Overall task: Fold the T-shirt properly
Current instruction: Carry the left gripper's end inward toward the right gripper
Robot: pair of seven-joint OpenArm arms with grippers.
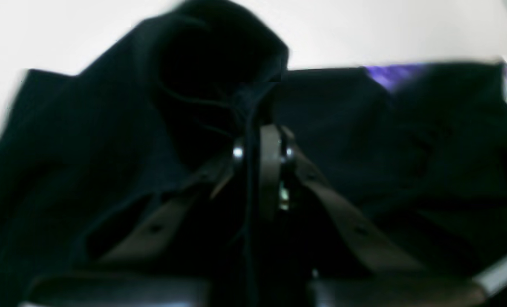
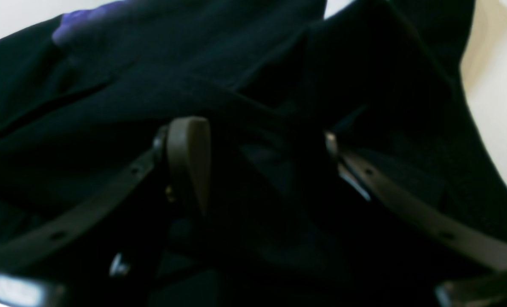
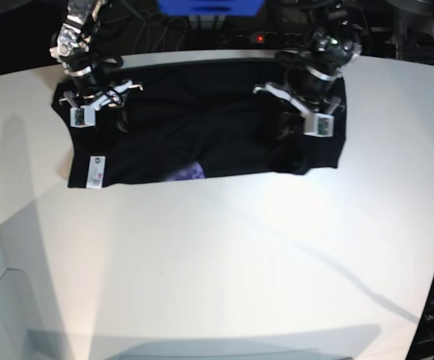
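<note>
T-shirt (image 3: 202, 127) pinched by left pincer (image 1: 264, 147), right pincer (image 2: 257, 145) spread

I see a black T-shirt (image 3: 202, 135) on my white table (image 3: 224, 255), a purple patch of print (image 3: 190, 173) showing between my two grippers, a white tag (image 3: 94, 170) below my right one.

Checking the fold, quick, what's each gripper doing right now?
Left gripper: shut on the T-shirt.
Right gripper: open, over the T-shirt.
</note>
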